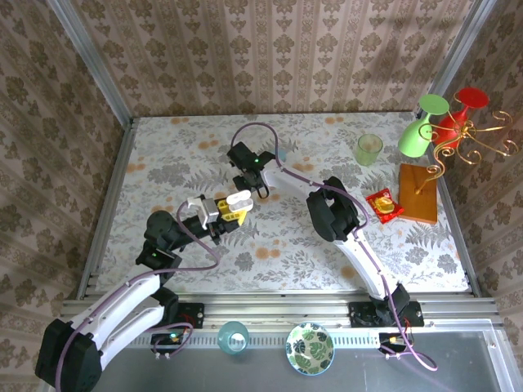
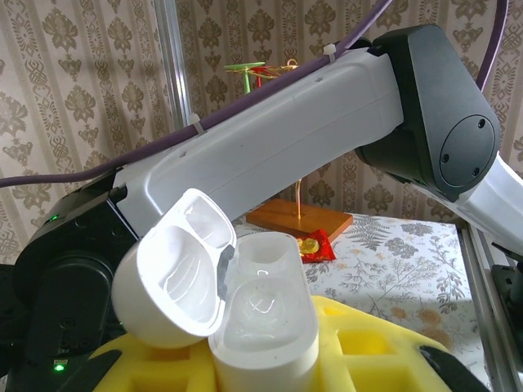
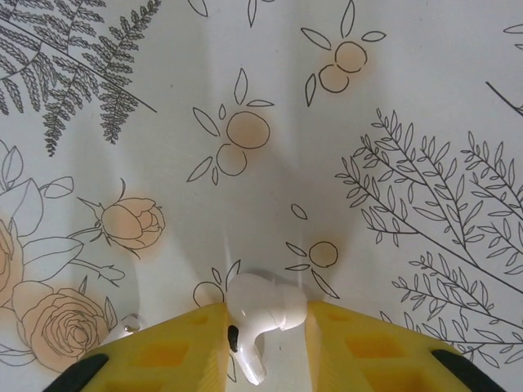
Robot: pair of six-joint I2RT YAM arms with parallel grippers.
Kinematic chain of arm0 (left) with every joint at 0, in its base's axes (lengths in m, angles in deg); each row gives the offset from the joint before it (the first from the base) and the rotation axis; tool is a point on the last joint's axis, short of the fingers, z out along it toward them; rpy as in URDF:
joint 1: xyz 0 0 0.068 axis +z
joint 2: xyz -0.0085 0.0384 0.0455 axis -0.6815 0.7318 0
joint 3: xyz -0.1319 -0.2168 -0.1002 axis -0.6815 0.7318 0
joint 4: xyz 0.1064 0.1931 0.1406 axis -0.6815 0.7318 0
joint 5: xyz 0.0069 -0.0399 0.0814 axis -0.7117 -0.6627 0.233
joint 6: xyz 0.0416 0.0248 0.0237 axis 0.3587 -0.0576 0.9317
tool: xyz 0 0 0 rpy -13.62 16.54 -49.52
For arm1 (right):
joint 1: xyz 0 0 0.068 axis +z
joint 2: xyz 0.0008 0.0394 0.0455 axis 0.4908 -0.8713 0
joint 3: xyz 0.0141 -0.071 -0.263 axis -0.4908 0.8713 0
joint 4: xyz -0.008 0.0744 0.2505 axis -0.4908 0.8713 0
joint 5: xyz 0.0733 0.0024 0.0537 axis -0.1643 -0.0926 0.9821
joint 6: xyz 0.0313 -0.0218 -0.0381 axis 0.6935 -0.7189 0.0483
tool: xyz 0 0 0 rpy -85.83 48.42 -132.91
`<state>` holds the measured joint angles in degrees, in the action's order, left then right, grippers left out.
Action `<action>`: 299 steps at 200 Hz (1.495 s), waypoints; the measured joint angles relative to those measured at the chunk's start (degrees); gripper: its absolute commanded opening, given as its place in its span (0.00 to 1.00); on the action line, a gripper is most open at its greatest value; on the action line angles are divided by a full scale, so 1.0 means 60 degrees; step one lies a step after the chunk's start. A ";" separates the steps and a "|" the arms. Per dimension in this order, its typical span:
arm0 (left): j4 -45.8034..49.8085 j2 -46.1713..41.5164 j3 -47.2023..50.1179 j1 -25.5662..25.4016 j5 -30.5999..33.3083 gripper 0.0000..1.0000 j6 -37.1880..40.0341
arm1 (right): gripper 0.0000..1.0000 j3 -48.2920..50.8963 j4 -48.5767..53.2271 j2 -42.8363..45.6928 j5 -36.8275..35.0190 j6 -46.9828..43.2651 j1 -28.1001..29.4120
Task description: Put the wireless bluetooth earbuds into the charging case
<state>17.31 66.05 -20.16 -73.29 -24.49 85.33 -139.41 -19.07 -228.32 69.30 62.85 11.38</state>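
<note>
Left hand (image 1: 232, 209) clenches the open charging case (image 2: 263, 327) near the middle of the floral desk (image 1: 163, 147), lid (image 2: 176, 286) swung aside and both wells empty. Just beyond it, the right hand (image 3: 263, 327) pinches one earbud (image 3: 260, 309) over bare desk, well apart from the edges and the green goblet (image 1: 421, 131) at the far right.

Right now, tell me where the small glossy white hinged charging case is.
In the top view, the case sits lid-open in the left gripper, just left of centre, beside the right gripper.
</note>
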 measured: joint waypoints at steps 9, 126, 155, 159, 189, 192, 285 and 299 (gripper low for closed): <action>0.0015 -0.0004 0.0000 0.0000 0.0004 0.05 0.0000 | 0.25 0.0000 0.0018 0.0000 0.0000 -0.0051 0.0000; 0.0069 -0.0248 0.0000 0.0000 0.0007 0.05 0.0004 | 0.25 0.5858 -0.2135 0.3705 0.2900 0.1089 -0.1177; 0.0069 -0.0244 0.0000 0.0000 0.0007 0.05 0.0004 | 0.25 0.8200 -0.3144 0.5085 0.4222 0.1887 -0.2073; 0.0069 -0.0233 0.0000 0.0000 0.0004 0.05 0.0004 | 0.25 0.8495 -0.3308 0.5242 0.4430 0.2040 -0.2208; -0.0018 0.0062 0.0000 0.0000 -0.0004 0.05 0.0004 | 0.26 0.9857 -0.4014 0.5697 0.5683 0.2918 -0.2867; -0.0036 0.0120 0.0000 0.0000 -0.0004 0.05 0.0004 | 0.26 0.9927 -0.4073 0.5697 0.5788 0.3002 -0.2907; -0.0353 0.0568 0.0000 0.0000 -0.0142 0.05 -0.0007 | 0.40 1.0786 -0.4991 0.5810 0.6692 0.4484 -0.3756; -0.0353 0.0568 0.0000 0.0000 -0.0142 0.05 -0.0007 | 0.41 1.0790 -0.4809 0.5931 0.6444 0.4444 -0.3792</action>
<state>15.19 69.46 -20.16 -73.29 -25.34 85.29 -74.67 -47.93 -192.73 107.97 89.52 -11.37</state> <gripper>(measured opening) 0.230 0.405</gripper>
